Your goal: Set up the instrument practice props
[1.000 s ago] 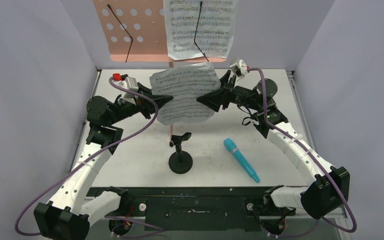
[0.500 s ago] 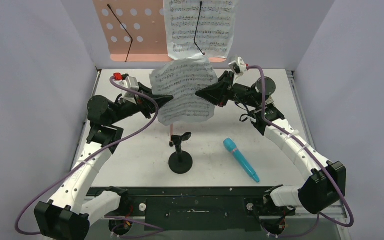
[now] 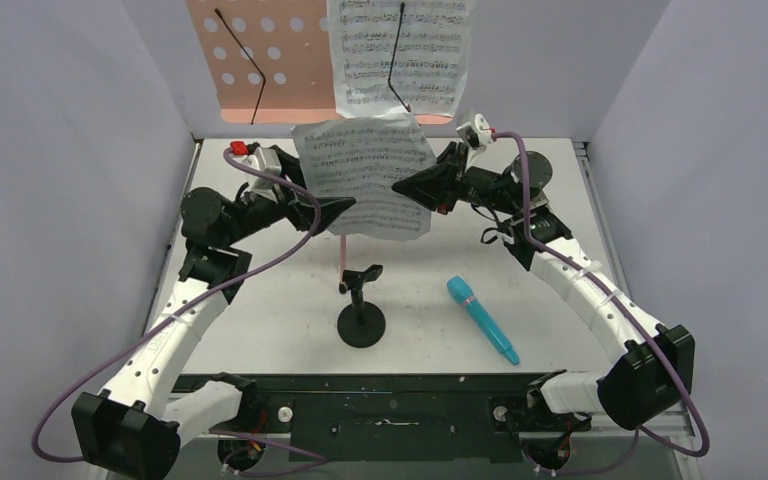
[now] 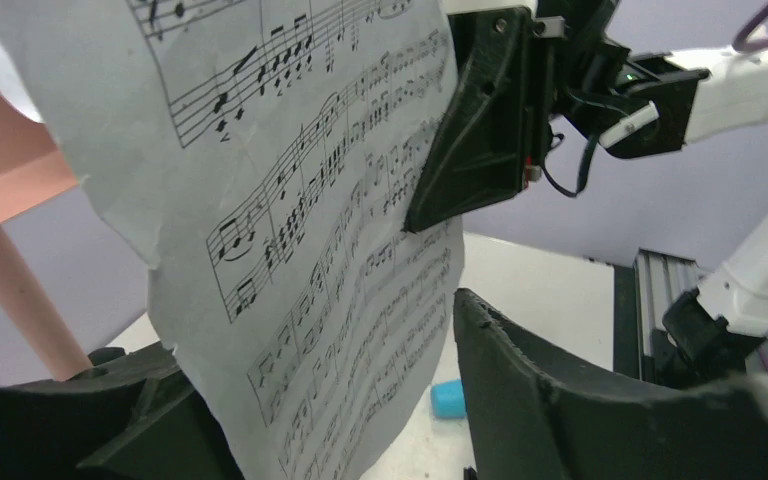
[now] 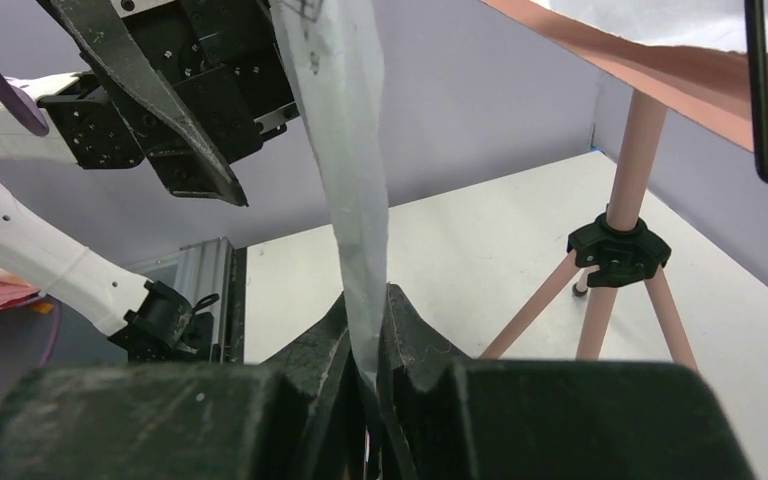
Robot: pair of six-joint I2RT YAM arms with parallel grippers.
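Top external view: nearest, a short black round-based mic stand [image 3: 361, 322] stands upright, a teal toy microphone [image 3: 481, 318] lying apart to its right. Beyond, the right gripper [image 3: 400, 188] clamps a white sheet-music page [image 3: 370, 175] upright in midair; the left gripper [image 3: 343, 207] gapes around its other edge. Farthest, a pink perforated music stand [image 3: 260, 60] bears a second page [image 3: 400, 55].

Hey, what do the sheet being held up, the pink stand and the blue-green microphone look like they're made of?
The held sheet looks like thin matte paper: printed staves, creases, a curl. The pink stand is probably painted sheet metal or plastic, matte, punched with round holes. The microphone seems to be smooth teal plastic with a slight sheen.
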